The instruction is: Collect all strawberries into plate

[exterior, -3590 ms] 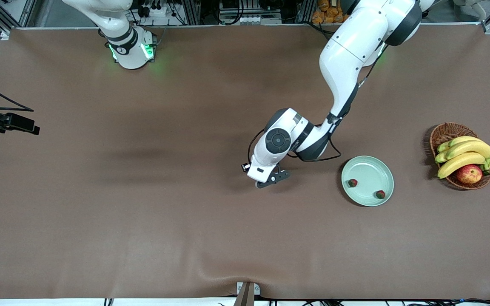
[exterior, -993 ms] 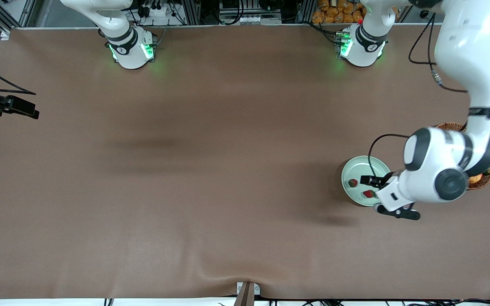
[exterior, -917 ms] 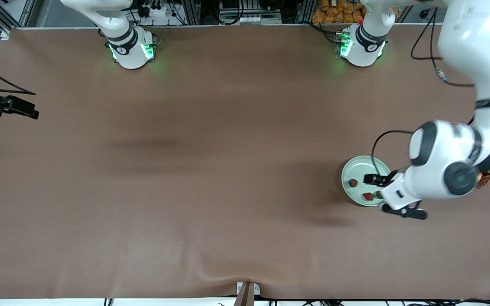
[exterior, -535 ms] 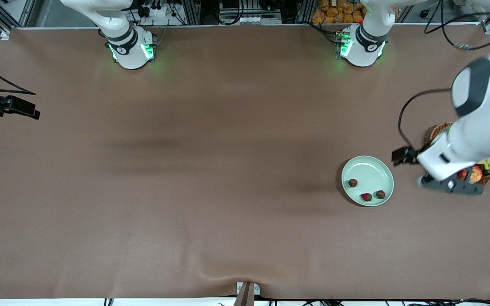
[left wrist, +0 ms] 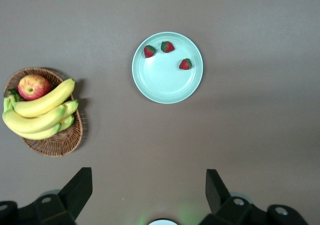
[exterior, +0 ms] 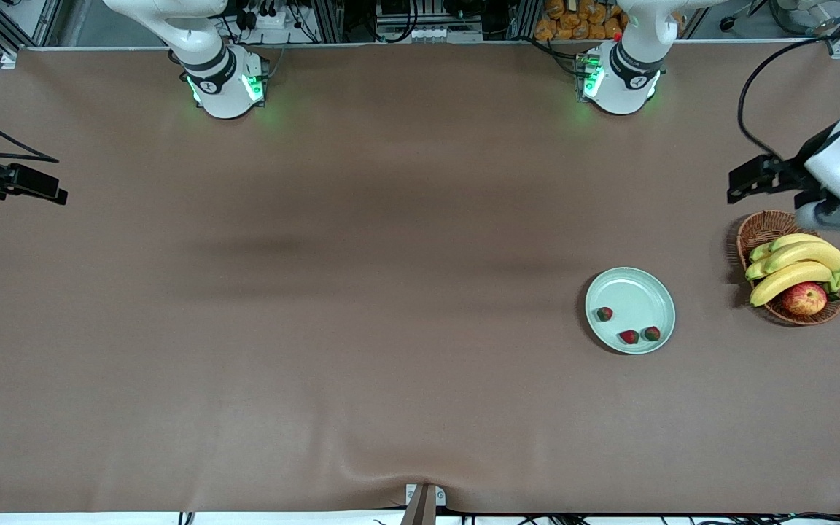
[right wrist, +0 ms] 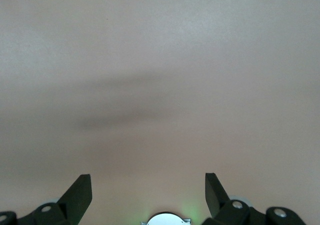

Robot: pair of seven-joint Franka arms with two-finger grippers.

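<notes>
All three strawberries [exterior: 604, 313] [exterior: 629, 337] [exterior: 652, 333] lie on the plate [exterior: 631, 292], from its 9 to 5 o'clock rim, so nothing looks left to collect; the left end effector [left wrist: 148, 194] hangs empty with fingers apart above the bench beside the basket [exterior: 764, 227], and the right end effector [right wrist: 148, 194] waits, also apart

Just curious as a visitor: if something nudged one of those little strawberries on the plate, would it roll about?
Probably a little. The strawberries look small and rounded, so likely light and apt to roll. The plate looks glossy, perhaps slippery, though its raised rim should keep them in.
</notes>
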